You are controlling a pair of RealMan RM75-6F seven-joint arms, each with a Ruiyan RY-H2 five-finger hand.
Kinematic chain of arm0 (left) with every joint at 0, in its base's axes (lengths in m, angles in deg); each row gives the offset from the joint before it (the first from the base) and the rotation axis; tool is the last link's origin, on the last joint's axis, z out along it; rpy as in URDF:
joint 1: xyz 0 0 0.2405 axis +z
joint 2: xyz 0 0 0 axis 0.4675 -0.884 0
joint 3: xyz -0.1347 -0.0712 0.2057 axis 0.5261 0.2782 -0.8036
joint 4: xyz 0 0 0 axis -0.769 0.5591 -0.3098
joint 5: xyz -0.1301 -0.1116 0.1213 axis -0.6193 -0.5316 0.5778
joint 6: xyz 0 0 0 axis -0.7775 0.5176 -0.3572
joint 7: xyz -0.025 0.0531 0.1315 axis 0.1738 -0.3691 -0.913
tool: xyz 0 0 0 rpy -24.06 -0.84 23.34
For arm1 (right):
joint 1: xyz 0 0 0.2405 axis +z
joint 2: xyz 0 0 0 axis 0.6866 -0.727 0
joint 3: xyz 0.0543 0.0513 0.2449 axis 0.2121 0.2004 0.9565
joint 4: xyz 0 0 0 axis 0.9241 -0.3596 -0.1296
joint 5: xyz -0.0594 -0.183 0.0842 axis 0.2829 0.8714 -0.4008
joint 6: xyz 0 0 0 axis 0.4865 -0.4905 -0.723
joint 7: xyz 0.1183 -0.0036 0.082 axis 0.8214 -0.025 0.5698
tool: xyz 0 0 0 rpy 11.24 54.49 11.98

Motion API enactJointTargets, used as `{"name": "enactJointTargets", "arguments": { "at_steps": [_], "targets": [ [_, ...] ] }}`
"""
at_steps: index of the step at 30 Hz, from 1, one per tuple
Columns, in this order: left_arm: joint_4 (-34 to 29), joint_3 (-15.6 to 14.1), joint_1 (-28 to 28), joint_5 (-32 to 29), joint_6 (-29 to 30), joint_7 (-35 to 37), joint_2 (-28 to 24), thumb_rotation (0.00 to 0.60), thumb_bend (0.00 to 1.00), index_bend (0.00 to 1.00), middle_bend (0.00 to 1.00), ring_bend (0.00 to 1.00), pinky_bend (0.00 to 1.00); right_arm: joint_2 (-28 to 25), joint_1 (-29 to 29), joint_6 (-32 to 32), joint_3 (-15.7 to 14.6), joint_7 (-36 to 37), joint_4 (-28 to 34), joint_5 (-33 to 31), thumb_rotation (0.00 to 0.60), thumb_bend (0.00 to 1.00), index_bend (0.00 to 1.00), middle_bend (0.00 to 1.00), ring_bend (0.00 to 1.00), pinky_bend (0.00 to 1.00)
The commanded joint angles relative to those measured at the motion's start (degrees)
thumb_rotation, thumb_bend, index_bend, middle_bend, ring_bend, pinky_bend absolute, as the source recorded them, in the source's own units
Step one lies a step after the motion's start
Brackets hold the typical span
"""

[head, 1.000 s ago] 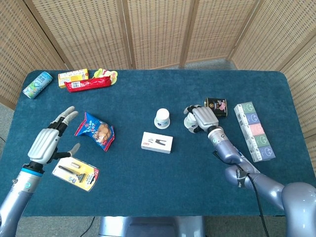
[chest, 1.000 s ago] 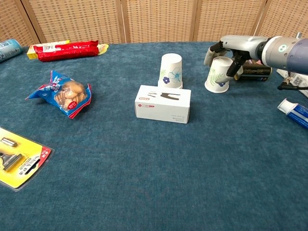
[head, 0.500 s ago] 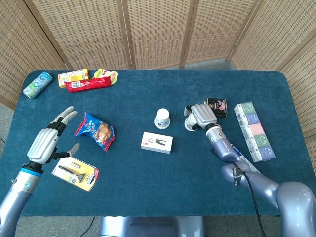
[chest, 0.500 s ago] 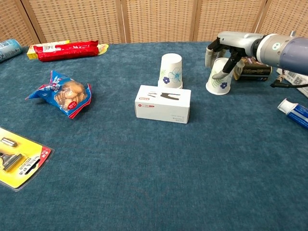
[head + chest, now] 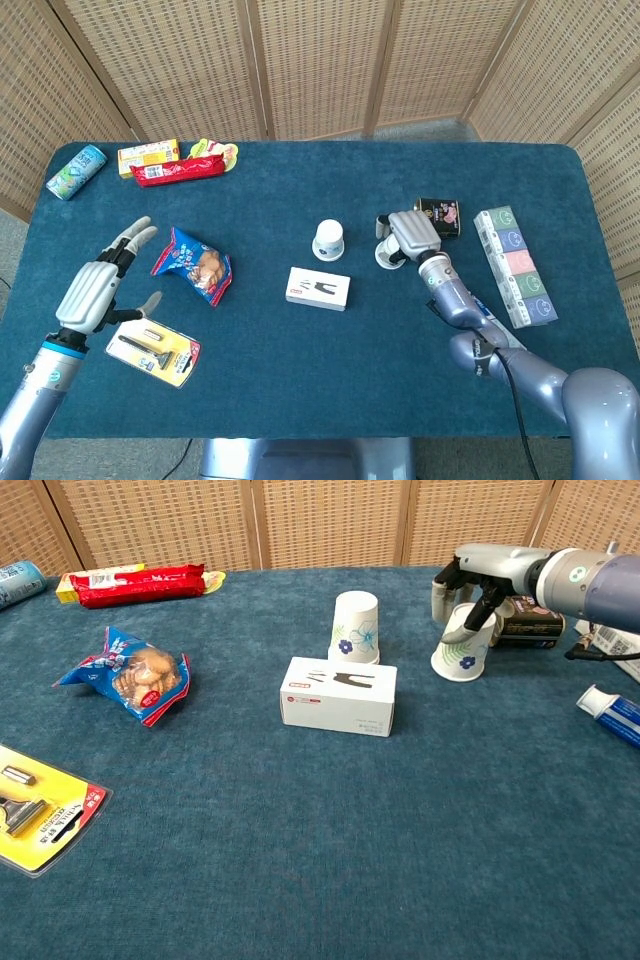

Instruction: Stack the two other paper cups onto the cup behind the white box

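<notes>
R hand on 2nd cup, L hand idle.

My right hand (image 5: 470, 590) grips the inverted white paper cup w/ leaf print (image 5: 462, 655), tilted, rim touching the blue-carpeted counter (image 5: 300, 860). Target white cup w/ blue flowers (image 5: 356, 627) stands inverted just behind the white rectangular box (image 5: 338, 696). My left hand (image 5: 98, 285) hovers w/ fingers spread, holding nothing, near the blue snack bag (image 5: 193, 264).

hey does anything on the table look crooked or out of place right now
One thing: the paper cup under the right hand leans to one side, while the cup behind the white box stands straight. Nothing looks spilled or damaged.
</notes>
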Motion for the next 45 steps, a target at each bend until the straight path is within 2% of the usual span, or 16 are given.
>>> {"name": "enactJointTargets", "arguments": {
  "at_steps": [1, 8, 24, 32, 45],
  "targets": [
    [-0.1, 0.0, 0.0, 0.0, 0.0, -0.1, 0.0, 0.600, 0.40, 0.02, 0.00, 0.00, 0.17, -0.5, 0.0, -0.2, 0.1, -0.3, 0.7, -0.1, 0.600, 0.27, 0.49, 0.51, 0.46, 0.83],
    [-0.1, 0.1, -0.1, 0.0, -0.3, -0.6, 0.3, 0.600, 0.40, 0.02, 0.00, 0.00, 0.17, -2.6, 0.2, -0.1, 0.8, -2.3, 4.4, -1.5, 0.600, 0.28, 0.49, 0.51, 0.47, 0.84],
    [-1.2, -0.6, 0.8, 0.9, 0.2, -1.7, -0.4, 0.600, 0.39, 0.02, 0.00, 0.00, 0.17, -8.6, 3.4, 1.8, 3.4, -8.8, 15.4, -9.6, 0.600, 0.28, 0.49, 0.51, 0.47, 0.84],
    [-1.0, -0.7, 1.0, 1.1, 0.4, -1.6, -0.2, 0.600, 0.39, 0.02, 0.00, 0.00, 0.17, -10.5, 6.4, 3.4, 4.0, -11.0, 17.5, -13.2, 0.600, 0.28, 0.49, 0.51, 0.47, 0.84],
    [-0.2, -0.4, 0.5, 0.6, -0.6, -1.7, 0.5, 0.600, 0.40, 0.02, 0.00, 0.00, 0.17, -12.4, 10.4, 4.5, 3.7, -13.1, 17.4, -17.1, 0.600, 0.28, 0.49, 0.51, 0.49, 0.84]
  ]
}}
